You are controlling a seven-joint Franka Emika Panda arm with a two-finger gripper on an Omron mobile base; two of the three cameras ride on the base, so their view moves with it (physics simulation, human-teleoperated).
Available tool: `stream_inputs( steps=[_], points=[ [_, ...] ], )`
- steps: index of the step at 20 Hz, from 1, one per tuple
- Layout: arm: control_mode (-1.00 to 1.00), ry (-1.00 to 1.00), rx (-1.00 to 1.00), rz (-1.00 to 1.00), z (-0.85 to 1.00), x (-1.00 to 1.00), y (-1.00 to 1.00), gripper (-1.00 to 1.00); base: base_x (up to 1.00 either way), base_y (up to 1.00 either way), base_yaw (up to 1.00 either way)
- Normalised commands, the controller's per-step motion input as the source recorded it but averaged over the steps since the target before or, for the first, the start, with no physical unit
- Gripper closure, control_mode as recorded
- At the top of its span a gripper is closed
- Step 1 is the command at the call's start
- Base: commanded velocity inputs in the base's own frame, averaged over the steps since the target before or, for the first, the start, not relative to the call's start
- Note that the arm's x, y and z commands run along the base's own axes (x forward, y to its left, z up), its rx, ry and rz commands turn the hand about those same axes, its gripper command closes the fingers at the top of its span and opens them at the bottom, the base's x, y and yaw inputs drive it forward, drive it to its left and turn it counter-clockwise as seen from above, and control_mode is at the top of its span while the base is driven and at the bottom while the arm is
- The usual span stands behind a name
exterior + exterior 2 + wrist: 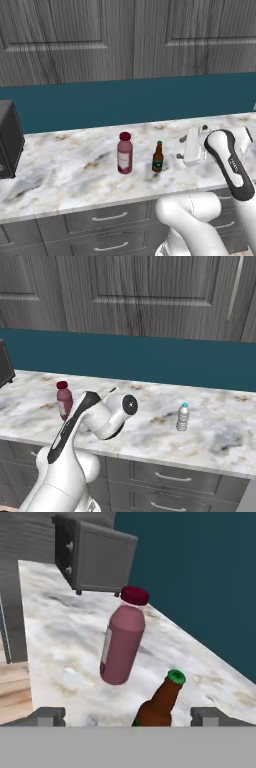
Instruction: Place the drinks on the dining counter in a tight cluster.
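Three drinks stand on a marble counter (60,172) with a teal backsplash. The pink-red juice bottle (124,153) (63,400) (121,638) is upright, and the brown beer bottle (158,157) (161,704) stands just to its right. A clear water bottle (183,417) stands alone further right. My gripper (183,150) (129,716) is open, level with the beer bottle, which sits between its two fingertips (48,716) in the hand view without being touched. The arm hides the beer bottle in the right base view. The dining counter is out of view.
A dark grey boxy appliance (7,142) (95,557) sits at the counter's left end. Grey drawers (107,220) run under the counter and grey wall cabinets (125,35) hang above the backsplash. Bare marble lies between the bottles and the appliance.
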Motion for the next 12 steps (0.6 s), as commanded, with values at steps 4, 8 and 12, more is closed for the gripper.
stream_inputs(
  steps=[4,8,12],
  points=[
    [-1.0,-0.02,0.24,0.22,-0.12,0.22,-0.05,-1.0,0.0,0.0,0.0],
    [-1.0,0.0,0.16,0.16,-0.02,0.31,0.0,-1.0,0.0,0.0,0.0],
    [-1.0,0.0,0.12,0.13,-0.02,0.27,-0.03,-1.0,0.0,0.0,0.0]
  ],
)
